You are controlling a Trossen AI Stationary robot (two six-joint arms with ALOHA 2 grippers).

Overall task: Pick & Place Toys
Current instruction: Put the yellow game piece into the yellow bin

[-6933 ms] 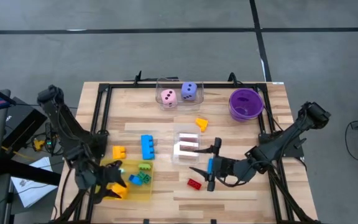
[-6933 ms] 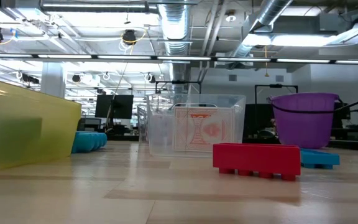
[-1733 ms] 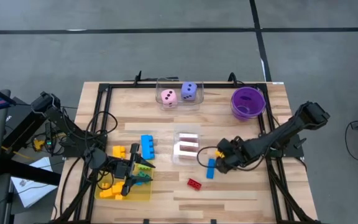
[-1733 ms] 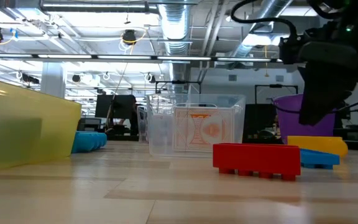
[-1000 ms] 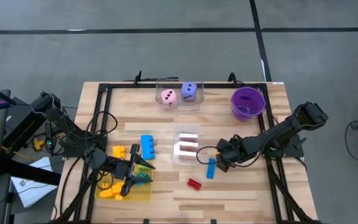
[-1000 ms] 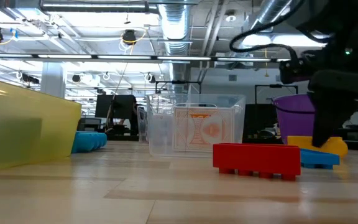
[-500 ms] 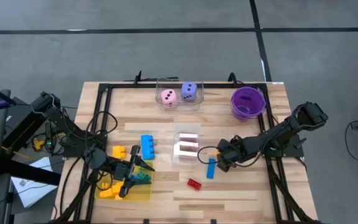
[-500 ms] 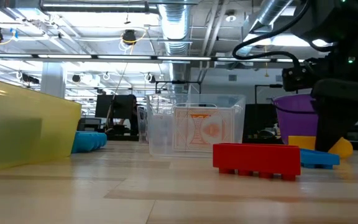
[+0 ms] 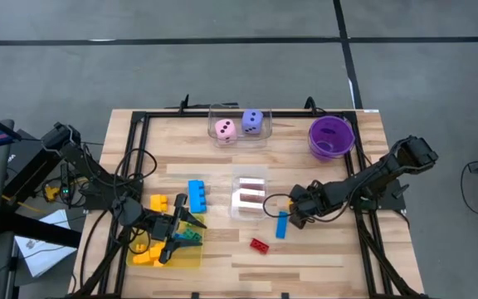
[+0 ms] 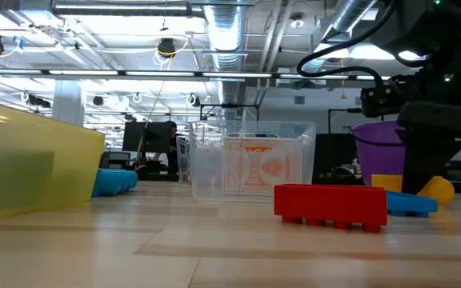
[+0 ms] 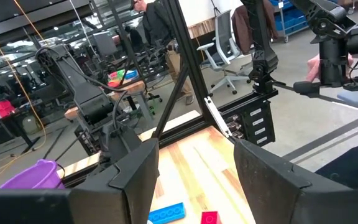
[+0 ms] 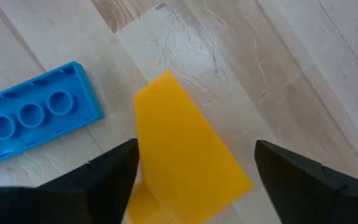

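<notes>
Straddling one yellow wedge-shaped plastic block (image 12: 188, 165) on the counter (image 9: 322, 257) right of its middle, the right hand (image 12: 194, 168) stands open, beside one flat blue studded brick (image 12: 33, 121). One small red brick (image 9: 259, 245) lies toward the front edge, two dotted dice (image 9: 239, 125), pink and purple, sit by the back edge, and the left hand (image 9: 175, 237) hangs half-open, empty, over the yellow translucent tray (image 9: 191, 262).

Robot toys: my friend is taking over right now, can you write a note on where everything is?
Right end effector: open, straddling the yellow plastic wedge on the table, not gripping yet.
Left end effector: open, empty, over the yellow translucent tray.
Done: several bricks lie in that tray.
Left: the wedge, long blue brick, red brick, wide blue brick, orange brick on the wood.
</notes>
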